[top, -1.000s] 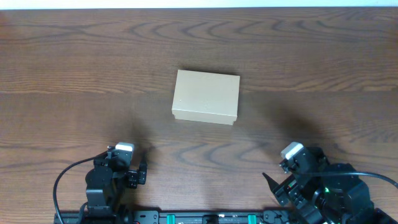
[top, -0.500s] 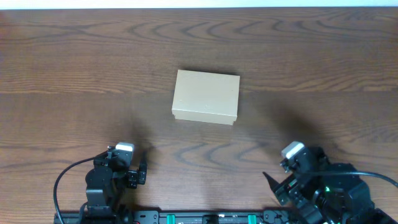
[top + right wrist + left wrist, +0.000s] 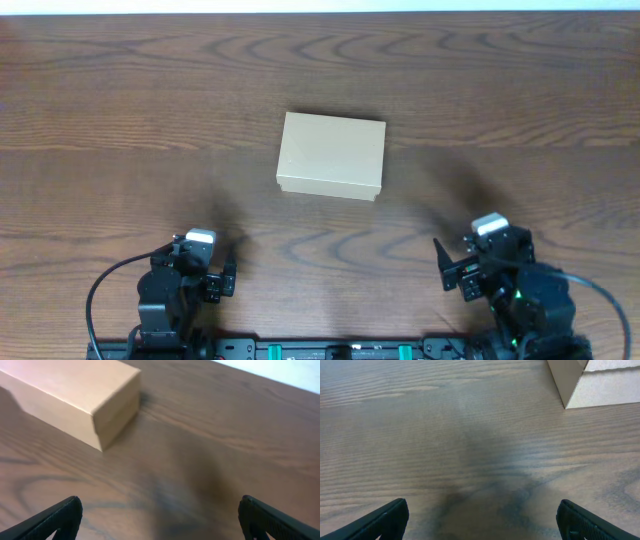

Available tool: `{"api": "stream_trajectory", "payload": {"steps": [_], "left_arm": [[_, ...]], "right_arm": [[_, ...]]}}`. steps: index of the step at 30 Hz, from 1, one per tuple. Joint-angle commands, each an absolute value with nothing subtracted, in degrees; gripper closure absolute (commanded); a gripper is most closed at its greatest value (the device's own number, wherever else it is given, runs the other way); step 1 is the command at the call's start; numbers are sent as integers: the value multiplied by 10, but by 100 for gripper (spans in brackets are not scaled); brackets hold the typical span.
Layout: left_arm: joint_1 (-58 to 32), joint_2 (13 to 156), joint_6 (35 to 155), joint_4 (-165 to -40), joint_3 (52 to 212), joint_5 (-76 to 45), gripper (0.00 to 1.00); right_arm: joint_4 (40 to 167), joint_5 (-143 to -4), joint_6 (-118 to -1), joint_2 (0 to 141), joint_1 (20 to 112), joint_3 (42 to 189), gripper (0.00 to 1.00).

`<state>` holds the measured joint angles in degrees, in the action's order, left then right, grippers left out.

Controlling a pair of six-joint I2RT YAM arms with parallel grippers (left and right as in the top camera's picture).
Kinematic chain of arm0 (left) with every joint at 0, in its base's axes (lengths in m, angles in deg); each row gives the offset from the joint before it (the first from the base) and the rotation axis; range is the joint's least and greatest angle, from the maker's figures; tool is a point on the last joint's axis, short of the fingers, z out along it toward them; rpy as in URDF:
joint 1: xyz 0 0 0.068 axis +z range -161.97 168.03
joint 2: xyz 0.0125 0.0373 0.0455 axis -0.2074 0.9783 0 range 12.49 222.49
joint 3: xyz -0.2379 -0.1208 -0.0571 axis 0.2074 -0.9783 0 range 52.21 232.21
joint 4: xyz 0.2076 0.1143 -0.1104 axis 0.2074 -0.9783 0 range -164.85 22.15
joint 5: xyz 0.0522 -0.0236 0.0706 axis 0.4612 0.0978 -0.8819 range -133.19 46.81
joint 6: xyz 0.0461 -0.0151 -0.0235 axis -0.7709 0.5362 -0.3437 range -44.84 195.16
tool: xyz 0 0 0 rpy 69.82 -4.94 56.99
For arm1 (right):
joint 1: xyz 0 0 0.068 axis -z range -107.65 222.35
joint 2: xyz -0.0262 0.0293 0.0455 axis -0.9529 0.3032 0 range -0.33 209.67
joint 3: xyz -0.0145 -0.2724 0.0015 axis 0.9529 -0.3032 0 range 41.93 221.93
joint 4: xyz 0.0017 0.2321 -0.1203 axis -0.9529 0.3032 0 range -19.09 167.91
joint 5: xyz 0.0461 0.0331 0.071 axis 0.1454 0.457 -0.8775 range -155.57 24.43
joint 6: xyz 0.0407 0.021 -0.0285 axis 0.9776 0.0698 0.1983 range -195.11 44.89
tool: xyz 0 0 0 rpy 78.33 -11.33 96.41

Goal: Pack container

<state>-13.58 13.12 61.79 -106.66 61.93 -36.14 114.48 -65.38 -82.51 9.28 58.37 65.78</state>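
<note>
Container (image 3: 331,156): lid down flat, resting near the centre of the table (image 3: 120,90), long sides running 9 to 3 o'clock. Your left gripper (image 3: 482,524) sits at about 7 o'clock from it, well apart, jaws released and spread wide with only wood grain between them. Your right gripper (image 3: 162,522) sits at about 5 o'clock, also well apart, jaws likewise released. Neither gripper touches the container.

The dark wood-grain table (image 3: 120,90) carries one closed tan cardboard container (image 3: 331,155) near its middle.
</note>
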Motion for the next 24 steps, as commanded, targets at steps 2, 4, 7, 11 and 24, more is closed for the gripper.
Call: {"api": "stream_trajectory", "payload": {"steps": [2,4,7,11,24], "left_arm": [[-134,127,614,-1069,615,-368,5],[-134,127,614,-1069,615,-368,5],[-134,127,614,-1069,615,-368,5],[-134,127,614,-1069,615,-368,5],[-134,127,614,-1069,615,-368,5]], "right_arm": [[1140,-647,-793,36,617,612,1],[1137,-645,-781,19,627,587,1],[1133,-645,-768,4,631,553,1],[1131,-645,-743,-1,629,514,1],[1131,-649,-739,0,622,511,1]]}}
